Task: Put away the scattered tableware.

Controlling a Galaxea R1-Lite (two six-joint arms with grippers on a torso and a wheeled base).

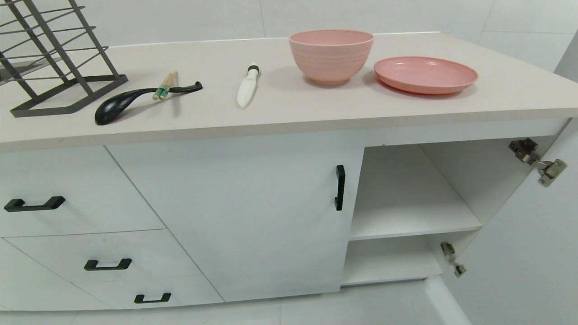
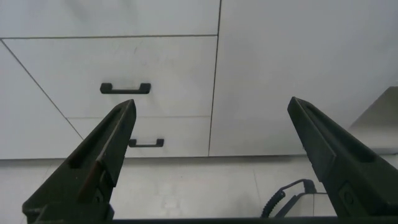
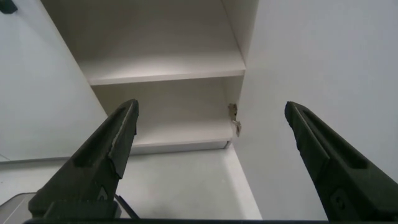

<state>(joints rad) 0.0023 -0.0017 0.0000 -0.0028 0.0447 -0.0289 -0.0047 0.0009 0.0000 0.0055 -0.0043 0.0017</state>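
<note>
Pink bowl (image 1: 331, 55) on the table (image 1: 289, 113), pink plate (image 1: 424, 74) just beside it; left gripper (image 2: 211, 106) and right gripper (image 3: 211, 107) fingers spread.

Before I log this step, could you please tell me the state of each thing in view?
Left pincer: open, empty.
Right pincer: open, empty.
Right cabinet door: swung open.
Middle cabinet door: shut.
Drawers: all three shut.
Pink bowl: upright on the counter.
Pink plate: right side up, nothing on it.
Black spoon: lying on the counter.
Chopsticks: lying across the spoon's handle.
White knife: lying flat.
</note>
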